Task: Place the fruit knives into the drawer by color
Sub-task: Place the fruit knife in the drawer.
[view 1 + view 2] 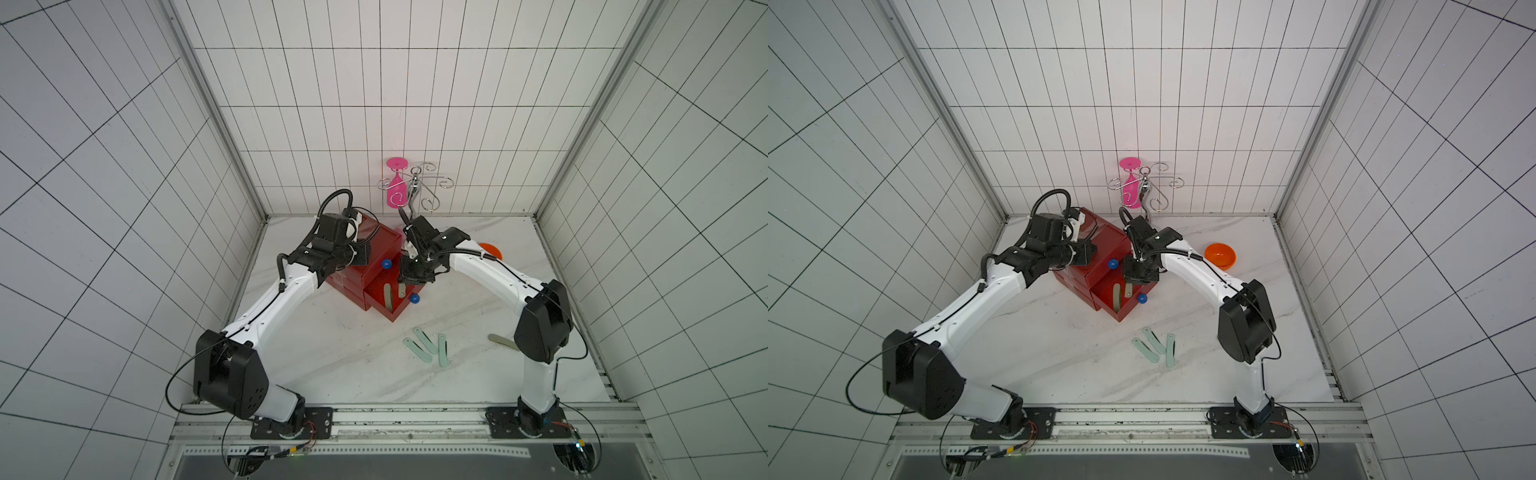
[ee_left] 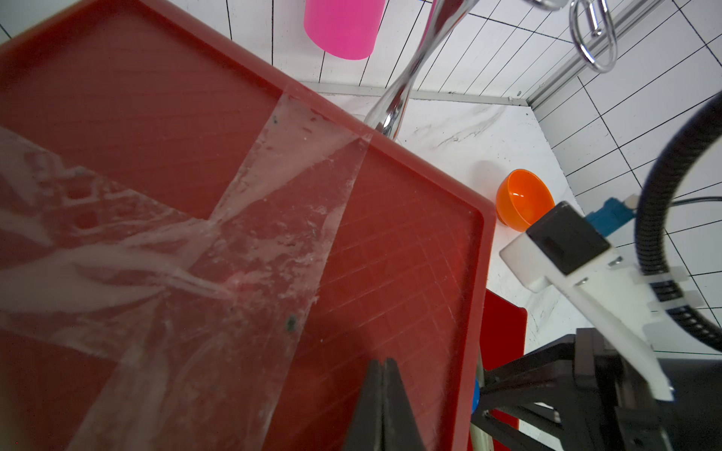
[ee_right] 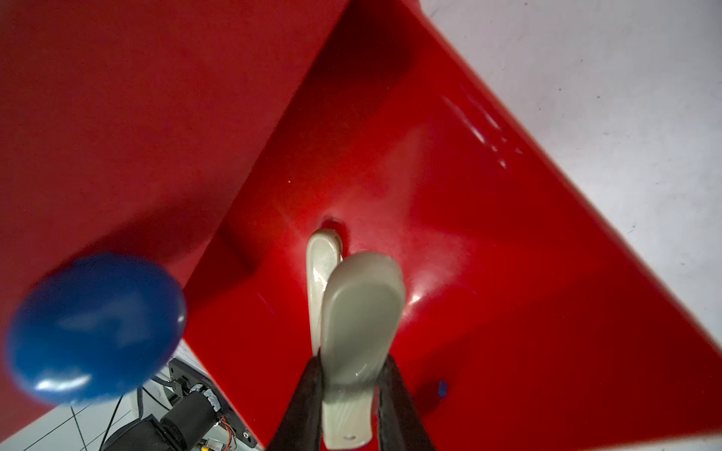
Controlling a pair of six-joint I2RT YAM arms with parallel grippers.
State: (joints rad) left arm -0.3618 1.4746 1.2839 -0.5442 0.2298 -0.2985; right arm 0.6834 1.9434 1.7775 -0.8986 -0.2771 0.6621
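Right gripper (image 3: 351, 367), pinched on a grey-olive knife (image 3: 361, 312) pointing down, hangs over the open drawer (image 1: 397, 311), another grey knife (image 1: 389, 297) inside at seven o'clock in a top view.

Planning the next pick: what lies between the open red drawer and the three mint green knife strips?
Nothing: bare white marble tabletop separates the open red drawer from the mint green knife strips, in both top views.
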